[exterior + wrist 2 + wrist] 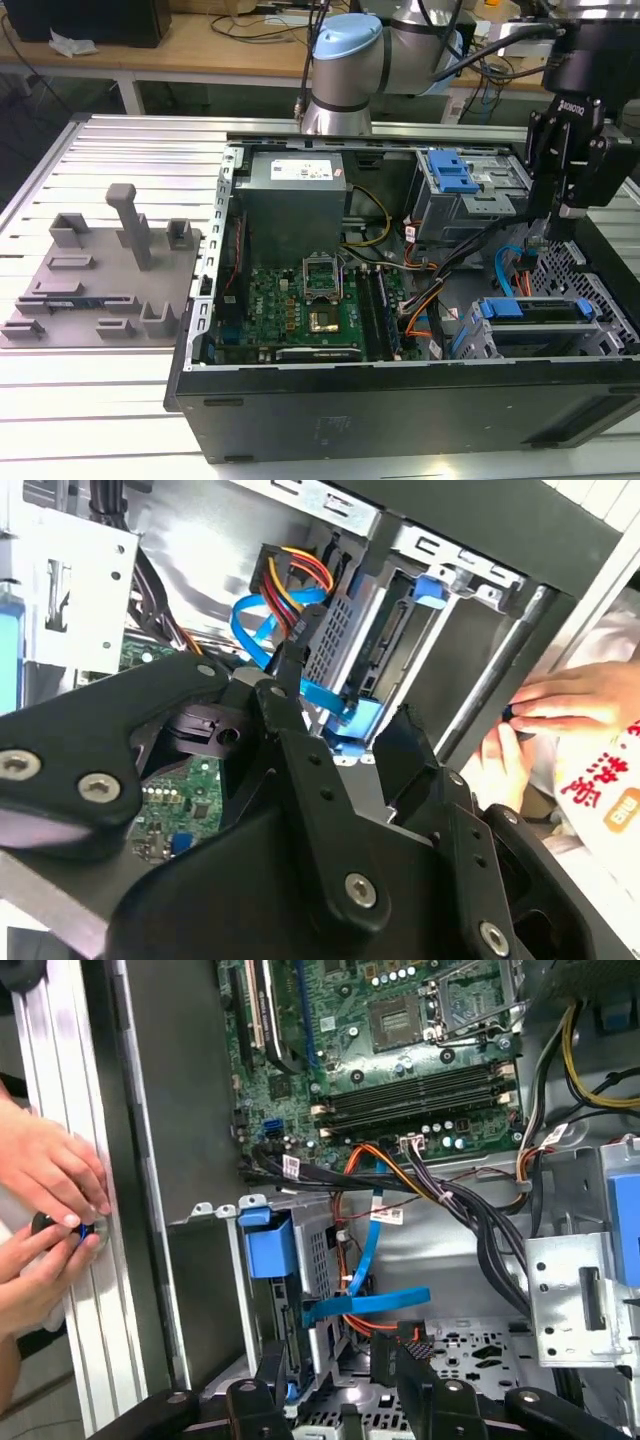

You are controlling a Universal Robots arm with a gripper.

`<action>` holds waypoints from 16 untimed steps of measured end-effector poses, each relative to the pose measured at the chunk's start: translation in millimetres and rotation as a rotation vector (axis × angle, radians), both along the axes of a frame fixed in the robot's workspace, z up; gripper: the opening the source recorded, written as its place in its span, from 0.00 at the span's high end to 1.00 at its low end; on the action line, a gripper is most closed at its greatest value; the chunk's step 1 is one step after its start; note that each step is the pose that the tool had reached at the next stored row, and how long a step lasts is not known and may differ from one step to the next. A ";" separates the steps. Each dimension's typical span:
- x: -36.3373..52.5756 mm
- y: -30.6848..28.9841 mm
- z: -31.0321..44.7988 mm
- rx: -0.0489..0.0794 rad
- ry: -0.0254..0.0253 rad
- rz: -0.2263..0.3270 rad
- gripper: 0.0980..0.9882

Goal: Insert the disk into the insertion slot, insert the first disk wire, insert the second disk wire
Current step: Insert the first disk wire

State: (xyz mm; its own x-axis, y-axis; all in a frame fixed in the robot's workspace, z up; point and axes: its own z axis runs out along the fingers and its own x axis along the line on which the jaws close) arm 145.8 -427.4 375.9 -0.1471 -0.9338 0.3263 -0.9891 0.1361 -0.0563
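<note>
Two black fingers [272, 1370] of the gripper [330, 1355] stand well apart, gripping nothing, with the thin flat light-blue cable [370, 1303] near their tips. The silver hard drive [540, 312], framed by its blue plastic carrier, sits inside the grey perforated metal cage [470, 342].

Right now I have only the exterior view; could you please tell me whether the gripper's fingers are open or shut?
Observer: Open; in both wrist views the gripper has its fingers apart, holding nothing.
Operator: Thank you. Where is the light-blue cable?
Observer: The second disk wire runs across the end of the disk, just beyond the fingertips.
Operator: Is anyone nearby?
Observer: Yes, a person's hands are outside the case, pinching a small dark thing.
</note>
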 end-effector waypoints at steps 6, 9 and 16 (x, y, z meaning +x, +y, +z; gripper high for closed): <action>3.5 22.0 -7.2 -0.085 0.0003 0.000 0.72; 3.6 25.2 -11.0 -0.095 0.0008 0.001 0.72; 5.1 26.6 -15.0 -0.095 0.0084 0.009 0.72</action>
